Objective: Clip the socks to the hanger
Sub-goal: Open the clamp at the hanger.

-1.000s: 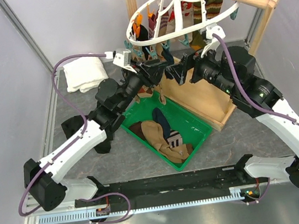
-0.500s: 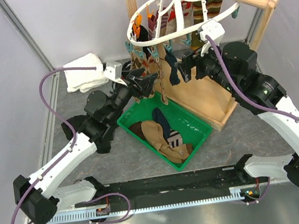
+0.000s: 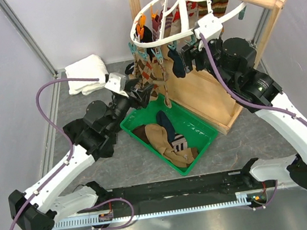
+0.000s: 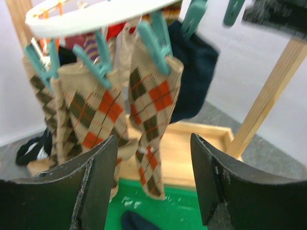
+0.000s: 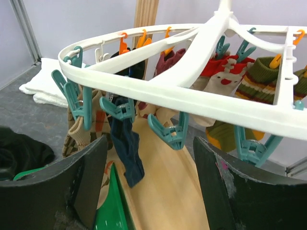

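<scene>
Now the navy sock (image 3: pixel 176 66) hangs clipped under the hanger (image 5: pixel 158 96), upper centre. The left fingers (image 4: pixel 96 177) and right fingers (image 5: pixel 86 177) have backed away, spread and empty; further socks (image 3: pixel 165 139) wait in the green bin (image 3: pixel 195 121).

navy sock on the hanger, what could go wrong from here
1. The navy sock hangs bunched from a single teal clip, so it may slip out.
2. The right tool is open just below the hanger rim; a careless lift could knock the hanger swinging.
3. The left tool is open close to the argyle sock and might snag it.
</scene>
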### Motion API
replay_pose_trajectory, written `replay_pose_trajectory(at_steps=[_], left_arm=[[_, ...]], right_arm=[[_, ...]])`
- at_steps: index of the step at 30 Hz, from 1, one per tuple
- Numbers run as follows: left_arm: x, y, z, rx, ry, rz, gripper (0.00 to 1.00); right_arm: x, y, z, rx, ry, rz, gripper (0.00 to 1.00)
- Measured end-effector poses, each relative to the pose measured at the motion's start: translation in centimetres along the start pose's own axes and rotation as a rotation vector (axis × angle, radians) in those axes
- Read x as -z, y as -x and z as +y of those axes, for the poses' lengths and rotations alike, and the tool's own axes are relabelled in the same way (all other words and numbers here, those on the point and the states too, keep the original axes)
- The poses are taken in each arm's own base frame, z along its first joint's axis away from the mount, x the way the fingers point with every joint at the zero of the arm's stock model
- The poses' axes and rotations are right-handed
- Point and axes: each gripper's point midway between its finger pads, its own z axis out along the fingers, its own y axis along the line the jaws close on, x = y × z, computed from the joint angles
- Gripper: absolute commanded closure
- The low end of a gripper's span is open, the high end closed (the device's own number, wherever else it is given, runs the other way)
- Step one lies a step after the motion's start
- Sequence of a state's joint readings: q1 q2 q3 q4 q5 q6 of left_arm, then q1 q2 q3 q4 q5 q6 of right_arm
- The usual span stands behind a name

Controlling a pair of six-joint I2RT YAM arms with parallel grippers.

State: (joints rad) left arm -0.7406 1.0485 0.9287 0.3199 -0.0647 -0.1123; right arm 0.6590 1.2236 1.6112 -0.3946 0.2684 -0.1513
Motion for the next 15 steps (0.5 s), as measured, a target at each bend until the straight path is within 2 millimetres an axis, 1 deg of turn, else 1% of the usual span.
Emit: replay_pose_trajectory(at_steps=[2,4,8,11,15], left_arm=[[0.5,-0.9,0.4,-0.014,0.014,0.021,0.31],[1.1,-2.2,0.8,-0.031,0.025,0.055,0.31],[1.8,-4.1,1.3,-0.049,0.04,0.104,0.31],[2.1,-4.5,1.4,-0.06,0.042,0.119,0.31],[2.3,-4.3,1.5,-0.071,0.045,0.114,0.31]], right_arm=[[-0.4,0.1,0.0,0.011,-0.001,-0.009,0.25],[-0.8,0.2,0.1,0.022,-0.003,-0.016,0.27],[-1.6,0.0,0.1,0.042,-0.008,-0.017,0.29],[-2.2,0.0,-0.2,0.05,-0.018,-0.021,0.32],[-2.7,-0.1,-0.8,0.055,-0.036,-0.023,0.37]])
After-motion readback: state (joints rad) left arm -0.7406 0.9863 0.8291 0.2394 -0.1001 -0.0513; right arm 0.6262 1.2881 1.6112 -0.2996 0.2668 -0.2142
